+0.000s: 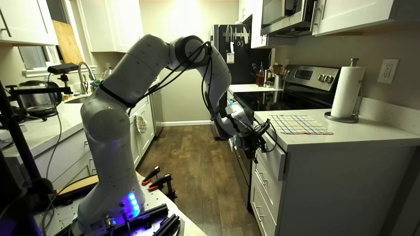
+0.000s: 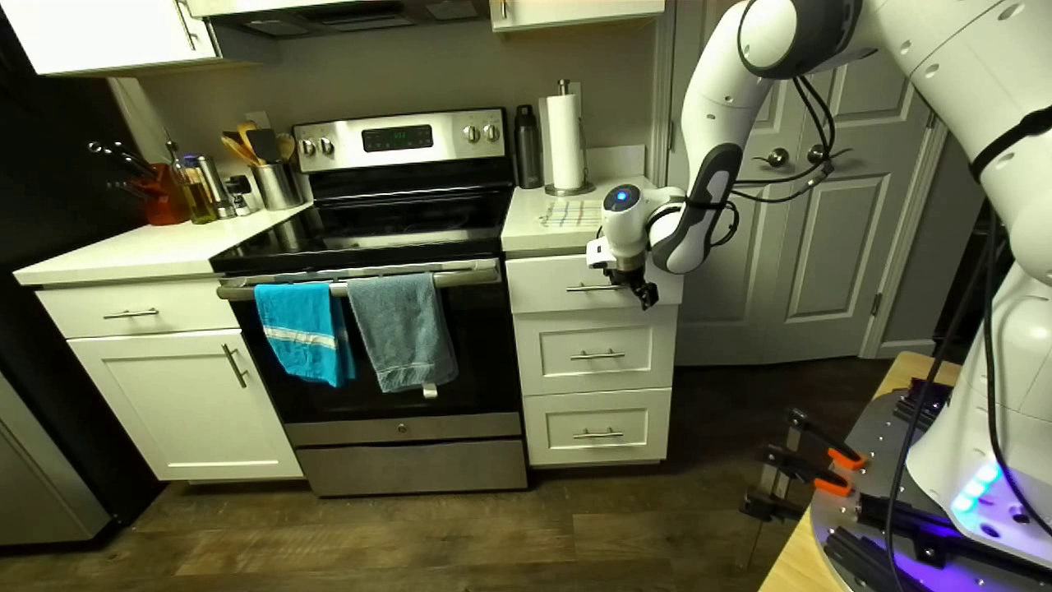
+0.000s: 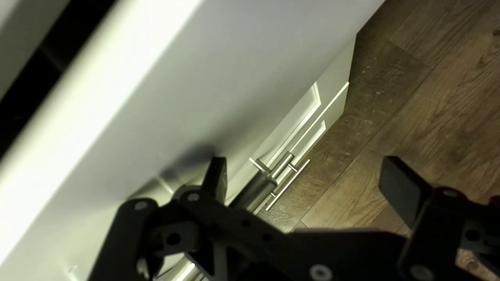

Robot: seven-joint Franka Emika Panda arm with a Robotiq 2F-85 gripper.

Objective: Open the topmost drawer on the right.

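Drawers (image 2: 597,356), three in one stack, stand beside one stove (image 2: 411,222) hung with two towels (image 2: 304,333). The topmost drawer (image 2: 549,279), under the counter (image 1: 367,134), is slightly out. One arm (image 1: 142,64) arches up, then bends down; its gripper (image 3: 306,183) is spread wide, the drawer's handle (image 3: 256,190) showing between its two fingers (image 3: 401,193).

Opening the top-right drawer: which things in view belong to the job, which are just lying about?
Job: top drawer, partly open; its handle; gripper, open.
Not the job: paper towel roll; checked cloth; blue towel; utensil holder.
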